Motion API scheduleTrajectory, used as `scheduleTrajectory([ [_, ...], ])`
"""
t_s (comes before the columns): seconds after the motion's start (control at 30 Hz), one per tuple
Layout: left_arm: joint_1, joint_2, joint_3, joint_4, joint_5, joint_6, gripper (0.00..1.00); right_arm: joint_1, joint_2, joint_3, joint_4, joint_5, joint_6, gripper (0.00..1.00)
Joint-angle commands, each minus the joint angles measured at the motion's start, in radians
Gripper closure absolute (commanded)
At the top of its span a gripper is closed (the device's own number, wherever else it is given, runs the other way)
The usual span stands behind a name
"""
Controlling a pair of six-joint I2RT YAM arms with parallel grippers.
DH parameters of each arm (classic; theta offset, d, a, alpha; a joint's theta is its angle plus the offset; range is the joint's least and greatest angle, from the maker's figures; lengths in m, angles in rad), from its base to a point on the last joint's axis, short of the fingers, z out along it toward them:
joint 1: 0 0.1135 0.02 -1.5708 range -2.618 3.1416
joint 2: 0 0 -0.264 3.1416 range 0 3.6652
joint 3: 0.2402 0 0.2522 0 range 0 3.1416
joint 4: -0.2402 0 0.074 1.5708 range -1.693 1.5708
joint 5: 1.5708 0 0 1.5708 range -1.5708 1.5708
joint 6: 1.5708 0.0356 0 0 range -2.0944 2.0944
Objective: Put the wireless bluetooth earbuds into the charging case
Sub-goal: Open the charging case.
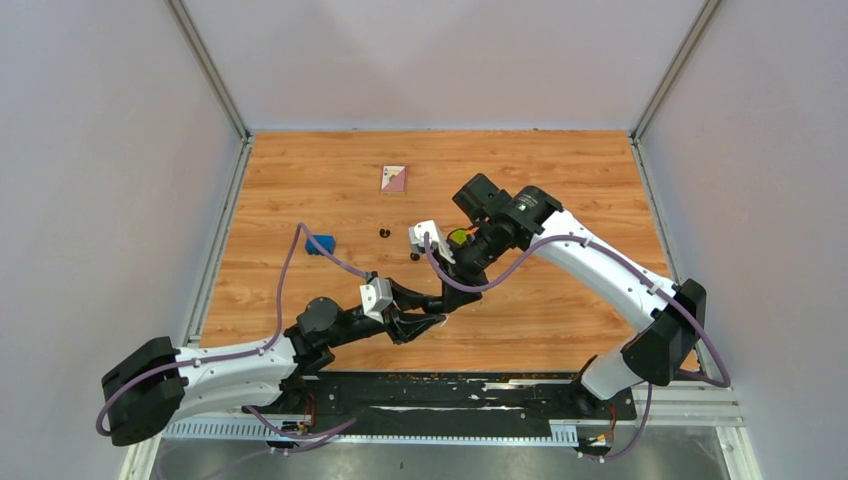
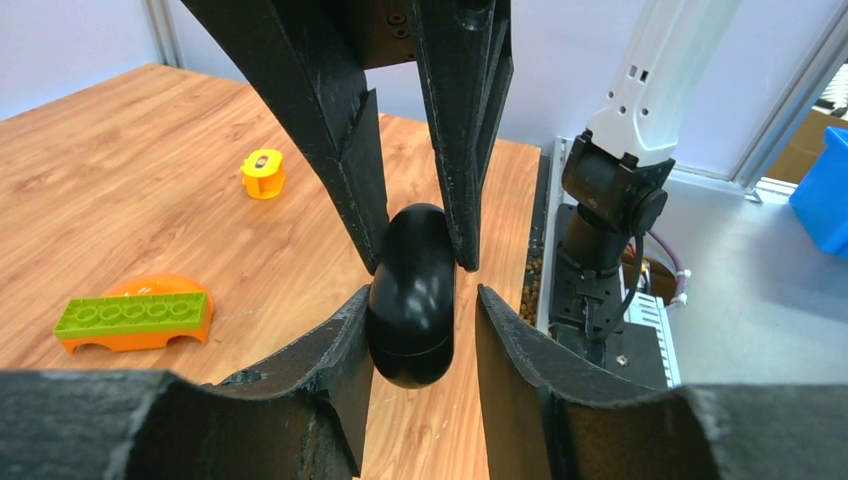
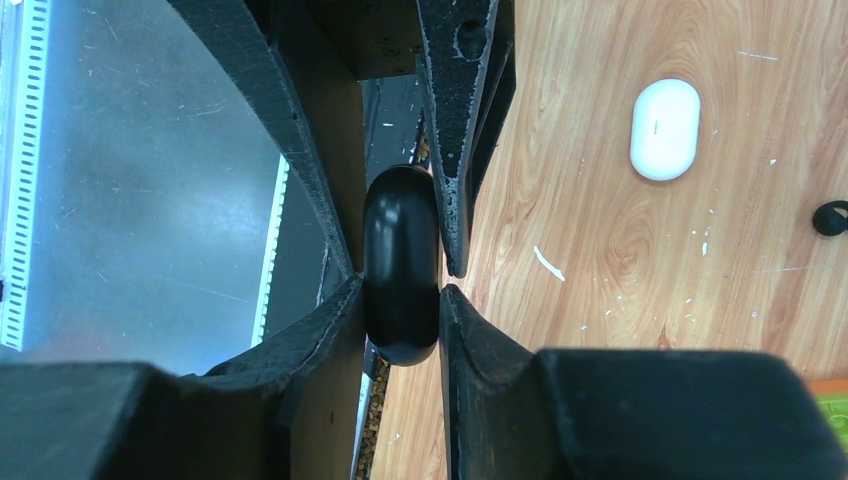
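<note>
A black pill-shaped charging case, closed, is held in the air between my two grippers above the near middle of the table. My right gripper is shut on it, with both fingers pressed on its sides. My left gripper is open around the same case: one finger touches it and the other stands a small gap away. In the top view the grippers meet. A black earbud and another lie on the wood. A white case lies closed beside a black earbud. The white earbuds are out of view.
An orange-and-green toy brick and a small yellow piece lie on the table. A blue object is at the left and a pink card at the back. The black base rail runs along the near edge.
</note>
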State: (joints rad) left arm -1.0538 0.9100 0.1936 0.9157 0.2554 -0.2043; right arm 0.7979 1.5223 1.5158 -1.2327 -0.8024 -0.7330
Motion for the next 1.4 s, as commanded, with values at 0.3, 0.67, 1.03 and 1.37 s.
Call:
scheduleTrajectory([
  [0.3,-0.002,-0.036,0.02,0.01,-0.021,-0.029,0.51,-0.026,-0.017,0.046,0.005,-0.013,0.01,0.87],
  [0.67,-0.003,-0.008,0.029,0.021,-0.033,-0.045,0.5,-0.031,-0.038,0.048,-0.005,-0.037,-0.003,0.87],
  [1.03,-0.003,0.054,0.051,0.085,-0.029,-0.067,0.51,-0.031,-0.045,0.038,-0.022,-0.058,-0.029,0.87],
  [1.37,-0.003,0.062,0.042,0.124,0.005,-0.061,0.71,-0.033,-0.055,0.016,-0.005,-0.052,-0.025,0.86],
])
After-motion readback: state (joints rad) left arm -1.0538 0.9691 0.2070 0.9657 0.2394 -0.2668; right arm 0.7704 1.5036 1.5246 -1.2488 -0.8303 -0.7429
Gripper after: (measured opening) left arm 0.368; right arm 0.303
